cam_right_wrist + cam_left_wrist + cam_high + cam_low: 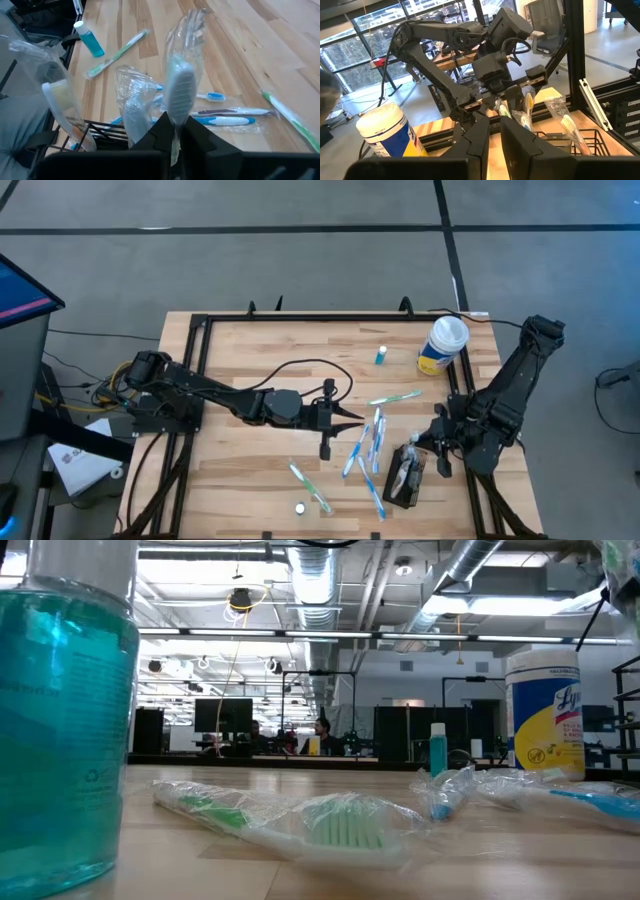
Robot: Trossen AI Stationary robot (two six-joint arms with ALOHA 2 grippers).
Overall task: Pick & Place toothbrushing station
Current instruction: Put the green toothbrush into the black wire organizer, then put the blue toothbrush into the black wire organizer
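Observation:
The black mesh caddy (405, 480) stands at the table's near right and holds wrapped toothbrushes; it also shows in the right wrist view (100, 131) and the left wrist view (570, 137). My right gripper (428, 448) is just behind the caddy, shut on a plastic-wrapped toothbrush (180, 95). My left gripper (352, 419) is slightly open and empty at the table's middle, pointing toward the right arm. Several wrapped toothbrushes (372, 445) lie flat on the wood between the grippers. My right gripper (176, 135) pinches the wrapped toothbrush between its two fingers, just below the head. The brush runs on along the fingers, its white bristle head (180, 90) at the far end. It is above the table, beside the caddy's rim.
A yellow-and-blue canister with a white lid (443, 345) and a small blue bottle (381, 357) stand at the far right. A green toothbrush (310, 488) and a small white cap (299, 507) lie near the front edge. A large teal bottle (60, 720) stands close to the low camera.

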